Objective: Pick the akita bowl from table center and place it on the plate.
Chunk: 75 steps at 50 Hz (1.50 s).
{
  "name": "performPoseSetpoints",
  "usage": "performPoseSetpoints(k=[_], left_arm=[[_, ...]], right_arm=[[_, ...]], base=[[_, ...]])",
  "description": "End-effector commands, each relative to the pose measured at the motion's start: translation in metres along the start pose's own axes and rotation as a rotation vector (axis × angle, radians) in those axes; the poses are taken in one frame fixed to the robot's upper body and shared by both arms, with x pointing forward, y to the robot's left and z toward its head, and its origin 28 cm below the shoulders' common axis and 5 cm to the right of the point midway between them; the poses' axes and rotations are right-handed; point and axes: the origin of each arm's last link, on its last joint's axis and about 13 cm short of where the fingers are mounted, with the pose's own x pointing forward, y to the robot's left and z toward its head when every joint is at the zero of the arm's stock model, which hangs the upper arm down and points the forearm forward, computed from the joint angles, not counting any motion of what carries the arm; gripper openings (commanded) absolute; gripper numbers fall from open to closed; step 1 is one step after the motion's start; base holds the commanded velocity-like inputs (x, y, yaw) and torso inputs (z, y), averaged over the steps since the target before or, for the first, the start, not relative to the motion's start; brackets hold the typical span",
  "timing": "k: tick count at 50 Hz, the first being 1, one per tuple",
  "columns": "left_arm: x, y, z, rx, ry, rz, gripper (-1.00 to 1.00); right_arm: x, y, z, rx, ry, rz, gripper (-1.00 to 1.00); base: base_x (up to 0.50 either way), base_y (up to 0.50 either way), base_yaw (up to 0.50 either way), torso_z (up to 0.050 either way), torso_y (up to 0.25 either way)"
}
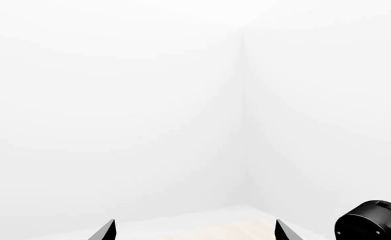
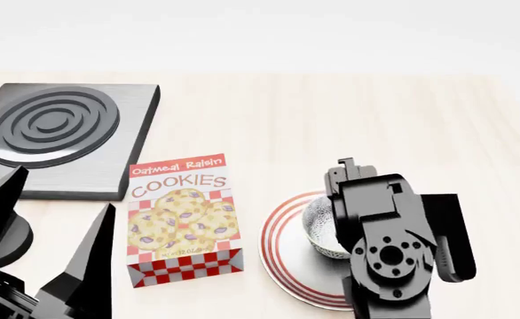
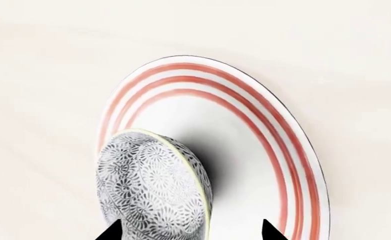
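The akita bowl (image 3: pixel 152 190), grey-white with a fine floral pattern and a pale rim, rests upright on the plate (image 3: pixel 249 130), a white plate with red rings. In the head view the bowl (image 2: pixel 320 229) shows at the plate's (image 2: pixel 282 256) middle, half hidden behind my right arm. My right gripper (image 3: pixel 190 231) is open and straddles the bowl's wall: one fingertip is over its patterned inside, the other stands well apart over bare plate. My left gripper (image 1: pixel 194 232) is open and empty, facing a white wall; in the head view the left gripper (image 2: pixel 52 226) is at the lower left.
An Oatmeal Raisin cookie box (image 2: pixel 180 216) lies just left of the plate. A dark stove plate with a ringed burner (image 2: pixel 60 133) sits at the back left. The light wooden table (image 2: pixel 331 119) stretches behind them to a white wall.
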Motion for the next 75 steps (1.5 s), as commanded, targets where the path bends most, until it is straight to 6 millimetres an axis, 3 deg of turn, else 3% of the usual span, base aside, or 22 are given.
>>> performPoseSetpoints(k=[1, 11, 17, 20, 25, 28, 29, 33, 37, 39, 42, 51, 67, 75], left_arm=[[0.000, 0.000, 0.001, 0.007, -0.012, -0.003, 1.00], [0.000, -0.001, 0.003, 0.007, -0.015, -0.006, 1.00], [0.000, 0.000, 0.004, 0.008, -0.020, -0.004, 1.00], [0.000, -0.001, 0.006, 0.008, -0.023, -0.005, 1.00], [0.000, -0.001, 0.007, 0.010, -0.027, -0.002, 1.00], [0.000, -0.001, 0.007, 0.009, -0.028, 0.002, 1.00], [-0.001, -0.002, 0.007, 0.011, -0.025, 0.000, 1.00], [-0.001, -0.004, 0.006, 0.012, -0.023, -0.003, 1.00], [-0.001, -0.003, 0.003, 0.010, -0.021, 0.016, 1.00], [-0.002, -0.004, 0.002, 0.010, -0.019, 0.017, 1.00], [-0.003, -0.005, 0.000, 0.021, -0.011, 0.020, 1.00], [0.000, -0.004, 0.000, 0.020, -0.010, 0.098, 1.00], [0.000, -0.004, -0.003, 0.057, 0.002, 0.144, 1.00], [0.000, 0.000, -0.001, 0.091, 0.003, 0.190, 1.00]], right_arm=[[-0.021, -0.019, -0.001, -0.012, -0.019, 0.062, 1.00], [-0.058, -0.022, 0.005, -0.028, -0.039, 0.189, 1.00], [-0.071, -0.036, 0.007, -0.178, -0.157, 0.343, 1.00], [-0.069, -0.047, 0.005, -0.205, -0.129, 0.433, 1.00], [-0.061, -0.076, 0.008, -0.295, -0.201, 0.493, 1.00], [-0.057, -0.097, 0.009, -0.360, -0.258, 0.618, 1.00], [-0.054, -0.104, 0.011, -0.397, -0.351, 0.623, 1.00], [-0.053, -0.116, 0.014, -0.437, -0.445, 0.734, 1.00], [-0.051, -0.134, 0.012, -0.634, -0.684, 0.758, 1.00], [-0.053, -0.140, 0.010, -0.668, -0.724, 0.868, 1.00], [-0.052, -0.149, 0.009, -0.771, -0.866, 0.856, 1.00], [-0.045, -0.165, 0.005, -0.897, -1.048, 0.858, 1.00], [-0.040, -0.193, -0.002, -0.986, -1.184, 0.877, 1.00], [-0.040, -0.206, 0.004, -1.057, -1.196, 0.821, 1.00]], base=[[0.00, 0.00, 0.00, 0.000, 0.000], [0.00, 0.00, 0.00, 0.000, 0.000], [0.00, 0.00, 0.00, 0.000, 0.000], [0.00, 0.00, 0.00, 0.000, 0.000], [0.00, 0.00, 0.00, 0.000, 0.000], [0.00, 0.00, 0.00, 0.000, 0.000], [0.00, 0.00, 0.00, 0.000, 0.000], [0.00, 0.00, 0.00, 0.000, 0.000], [0.00, 0.00, 0.00, 0.000, 0.000], [0.00, 0.00, 0.00, 0.000, 0.000], [0.00, 0.00, 0.00, 0.000, 0.000], [0.00, 0.00, 0.00, 0.000, 0.000], [0.00, 0.00, 0.00, 0.000, 0.000], [0.00, 0.00, 0.00, 0.000, 0.000]])
